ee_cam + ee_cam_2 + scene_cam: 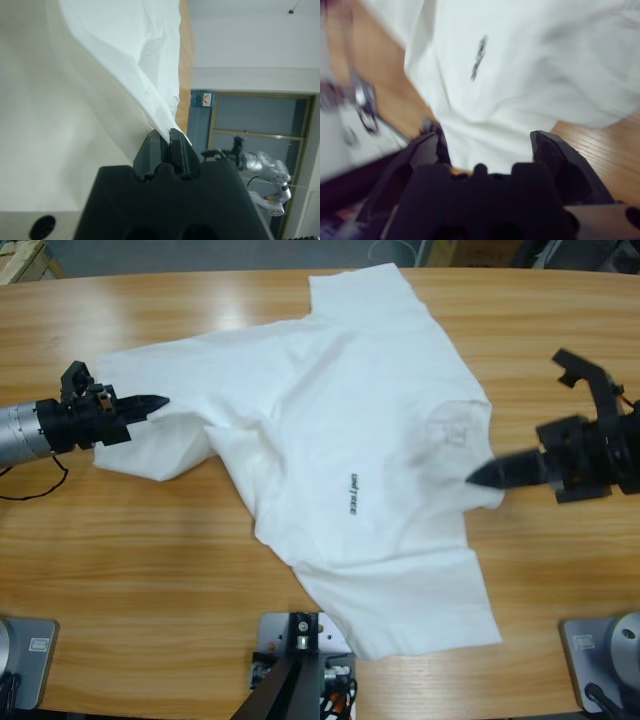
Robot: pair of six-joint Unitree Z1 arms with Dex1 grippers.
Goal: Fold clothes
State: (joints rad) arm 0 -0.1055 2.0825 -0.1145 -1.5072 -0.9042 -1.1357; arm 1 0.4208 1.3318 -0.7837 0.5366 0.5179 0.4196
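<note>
The clothes are one white T-shirt (350,420) lying spread and rumpled across the middle of the table, with a small dark line of text (353,493) on its chest. My left gripper (152,402) comes in from the left and is shut on the shirt's left edge; in the left wrist view the left gripper (165,137) pinches a fold of the T-shirt (100,75). My right gripper (482,477) reaches in from the right over the shirt's right edge. In the right wrist view the right gripper (487,150) is open, with the T-shirt (530,65) under it.
The wooden table (130,550) shows bare board in front of the shirt and at both ends. A black cable (35,490) trails beside the left arm. The left wrist view also shows the other arm (262,165) small against a far wall.
</note>
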